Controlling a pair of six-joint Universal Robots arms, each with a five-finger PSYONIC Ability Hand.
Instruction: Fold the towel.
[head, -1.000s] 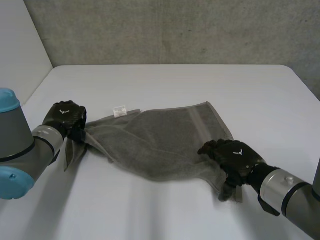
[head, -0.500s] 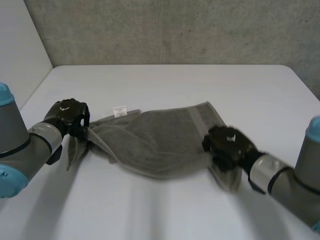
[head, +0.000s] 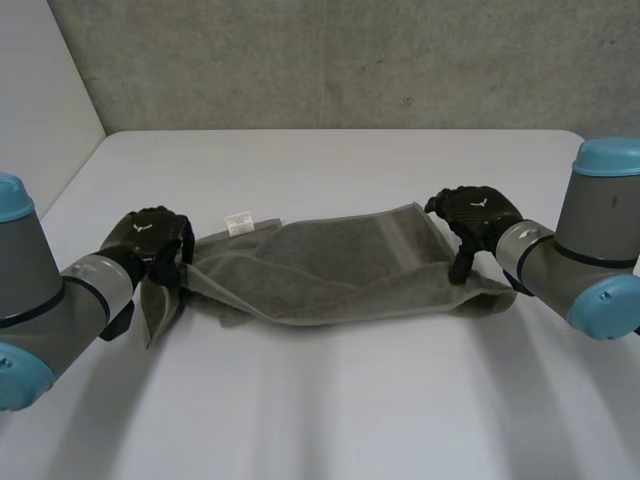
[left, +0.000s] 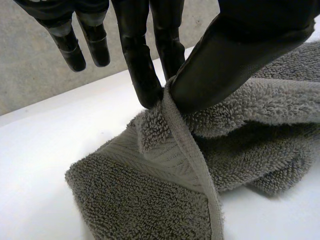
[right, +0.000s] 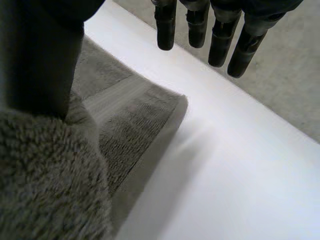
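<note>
White table (head: 330, 400) carried the half-folded towel (head: 330, 270) across its middle. Our left hand (head: 155, 238) pinched one end, presumably to lift it. Our right hand (head: 478, 212), fingers straight, pinned the other.

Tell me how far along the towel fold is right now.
Partway. The grey terry towel looks loosely doubled lengthwise across the white table, layers uneven, so no clean fold is done. The left hand pinches its left end; the right hand has its thumb on the right end, fingers straight. Left: align the edges and flatten.
</note>
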